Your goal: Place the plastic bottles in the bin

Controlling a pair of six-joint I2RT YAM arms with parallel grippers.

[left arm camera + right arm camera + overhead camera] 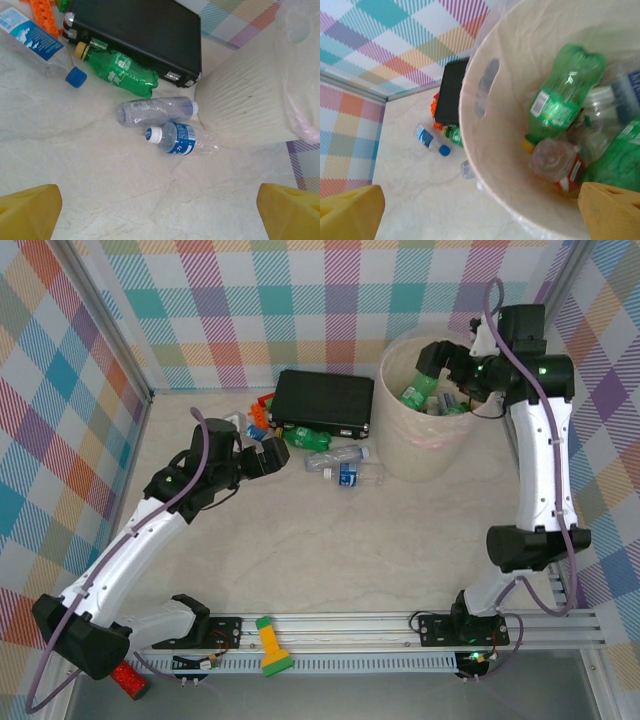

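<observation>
Left wrist view: four plastic bottles (131, 74) lie on the table (125, 190), near the black case (135, 30) and the bin (240, 100). Right wrist view: at least four more inside the bin. Both left gripper (160, 215) and right gripper (480, 215) are spread wide and empty, the right one over the bin.

The pale marbled table (330, 550) carries the bin (425, 455) at its far right, with a black case (323, 400) lying flat just left of it. A green bottle (122, 72) lies along the case's near edge. Nearer, a clear bottle (155, 111) and a blue-labelled bottle (180, 140) lie side by side, just beside the bin's foot. Further left lies a blue-capped bottle (35, 40), next to orange toy pieces (42, 15).
</observation>
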